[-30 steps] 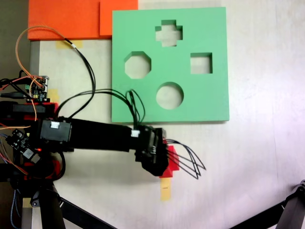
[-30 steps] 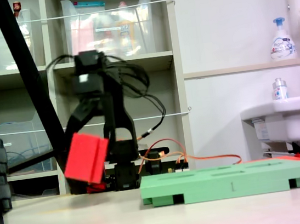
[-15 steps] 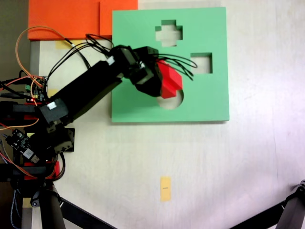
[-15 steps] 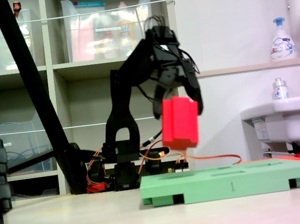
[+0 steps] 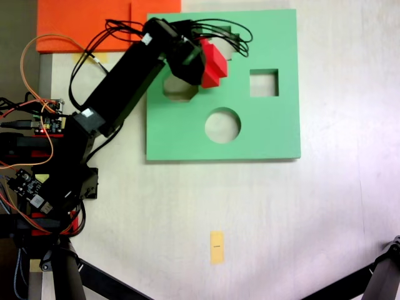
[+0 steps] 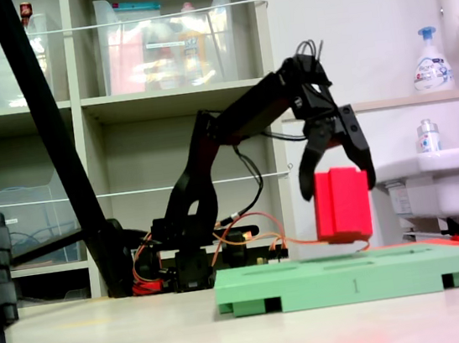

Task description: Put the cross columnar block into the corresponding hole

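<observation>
— Block (image 6: 341,204) status? You've got it clamped in the gripper (image 6: 337,181), hanging upright just above the board (image 6: 357,275).

— Where's the hole?

— Just beyond the block, I judge, at the board's far edge (image 5: 262,25). Square the arms to the cutout, then lower straight.

Gripper (image 5: 201,61) clamped on red cross columnar block (image 5: 212,62), above green foam board (image 5: 269,131) near its top edge. Block covers small part of plus-shaped hole (image 5: 228,39). Arm crosses octagonal cutout (image 5: 178,94). Square cutout (image 5: 264,82) and round cutout (image 5: 222,124) uncovered.
</observation>
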Controlling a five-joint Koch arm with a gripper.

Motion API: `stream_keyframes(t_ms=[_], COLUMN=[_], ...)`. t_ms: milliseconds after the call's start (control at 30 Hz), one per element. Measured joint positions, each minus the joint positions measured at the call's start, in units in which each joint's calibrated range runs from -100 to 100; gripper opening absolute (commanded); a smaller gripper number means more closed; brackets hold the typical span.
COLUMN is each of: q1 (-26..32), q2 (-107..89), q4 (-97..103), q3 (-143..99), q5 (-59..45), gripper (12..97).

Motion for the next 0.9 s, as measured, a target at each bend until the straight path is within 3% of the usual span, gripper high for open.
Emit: stream_keyframes(t_ms=[900], q1=[2.0], q2=[15.6], q4=[16.3], q3=[5.7], q5=[3.1], gripper=[32.5])
